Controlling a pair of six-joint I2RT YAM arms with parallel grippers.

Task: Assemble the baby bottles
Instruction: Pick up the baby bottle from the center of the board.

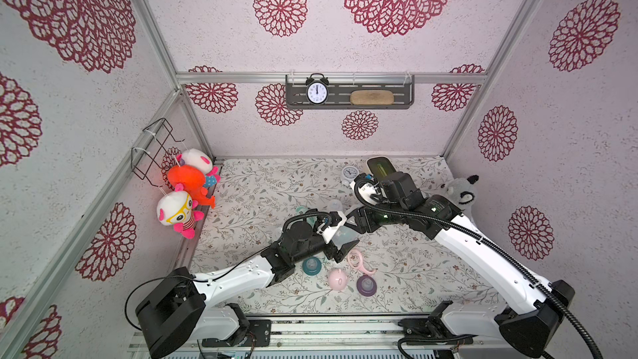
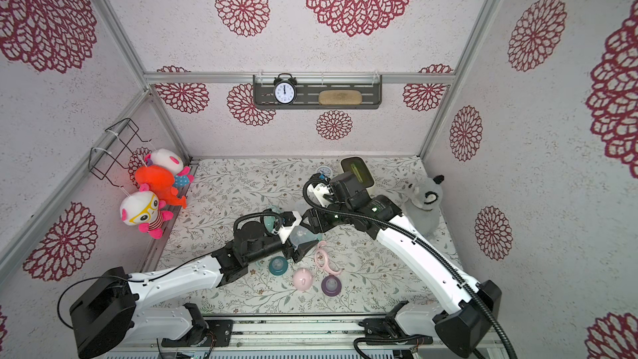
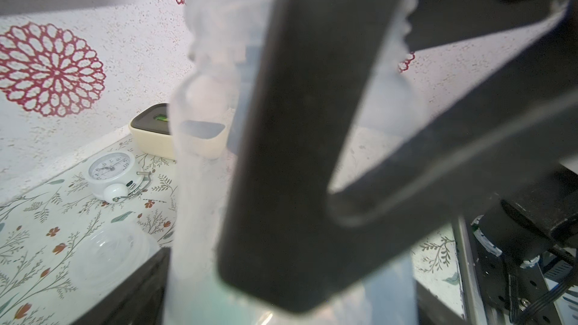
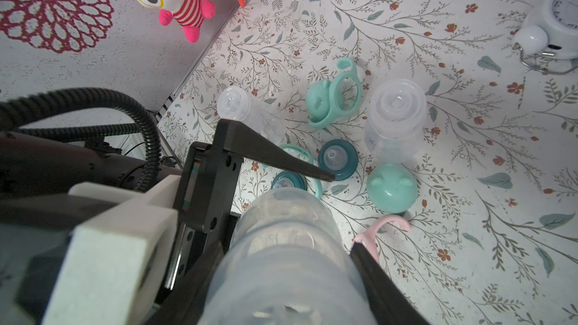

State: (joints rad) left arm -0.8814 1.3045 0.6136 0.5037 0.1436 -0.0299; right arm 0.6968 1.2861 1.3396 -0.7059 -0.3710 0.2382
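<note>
The right gripper (image 4: 292, 245) is clamped on a clear bottle (image 4: 281, 279), a finger down each side, holding it above the mat (image 4: 469, 245) near the middle. The left gripper (image 1: 343, 251) meets the same bottle from the opposite side with its jaws spread; in the right wrist view one finger (image 4: 269, 151) stands plainly clear of the plastic and the other is hidden behind it, so it grips nothing. The left wrist view is mostly a blur of bottle and black finger. The other parts lie loose on the mat: a second bottle (image 4: 395, 120); a third bottle (image 4: 247, 114) well apart from it; between them a mint ring (image 4: 347, 89) touching a mint cap (image 4: 319, 100); a second mint cap (image 4: 391, 187) just beside the second bottle; a teal collar (image 4: 337, 159) near that cap. Closer to the arms' bases, in both top views, sit a pink ring (image 1: 359, 260), a pink cap (image 1: 336, 279) and a purple collar (image 1: 366, 284) — close together, with the cap and collar apart. A white clock (image 4: 556, 17) lies toward the back wall.
</note>
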